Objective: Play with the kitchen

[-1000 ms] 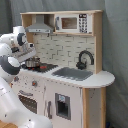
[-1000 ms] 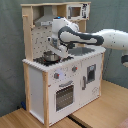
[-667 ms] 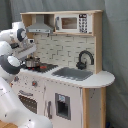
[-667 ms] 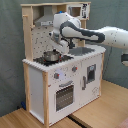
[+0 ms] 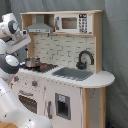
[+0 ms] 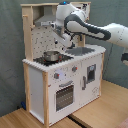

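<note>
Tall white-panel and light-wood toy kitchen [image 6: 50, 85] stands on wood floor. White Panda arm's gripper [image 6: 65, 41] hangs over the counter just in front of and above small shiny metal pot [image 6: 50, 56] on the hob; pot lies toward the second exterior view's left of it. Arm reaches in from that view's right, wrist bent down. Finger state: open.

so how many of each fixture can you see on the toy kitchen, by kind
pot: 1
faucet: 1
sink: 1
microwave: 1
hood: 1
oven door: 1
total: 6
</note>
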You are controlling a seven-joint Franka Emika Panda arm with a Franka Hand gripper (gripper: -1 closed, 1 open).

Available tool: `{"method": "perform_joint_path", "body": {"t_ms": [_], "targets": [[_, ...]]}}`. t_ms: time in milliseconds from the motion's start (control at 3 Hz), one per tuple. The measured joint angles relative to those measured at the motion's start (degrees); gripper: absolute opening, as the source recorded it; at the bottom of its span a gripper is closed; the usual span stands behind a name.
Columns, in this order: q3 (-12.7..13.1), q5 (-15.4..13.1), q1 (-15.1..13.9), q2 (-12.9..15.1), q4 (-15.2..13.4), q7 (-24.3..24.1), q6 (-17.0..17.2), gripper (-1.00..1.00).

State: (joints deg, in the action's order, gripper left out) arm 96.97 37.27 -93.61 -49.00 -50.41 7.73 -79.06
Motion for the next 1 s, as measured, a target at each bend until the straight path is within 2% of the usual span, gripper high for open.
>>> {"method": "perform_joint_path", "body": {"t_ms": [333, 1000], "targets": [[-1.1, -4.5, 3.3, 0.0, 0.5, -0.9, 0.9, 1.0], [-2.2, -16.0, 10.2, 0.0, 0.5, -1.8, 3.0, 1.0]]}}
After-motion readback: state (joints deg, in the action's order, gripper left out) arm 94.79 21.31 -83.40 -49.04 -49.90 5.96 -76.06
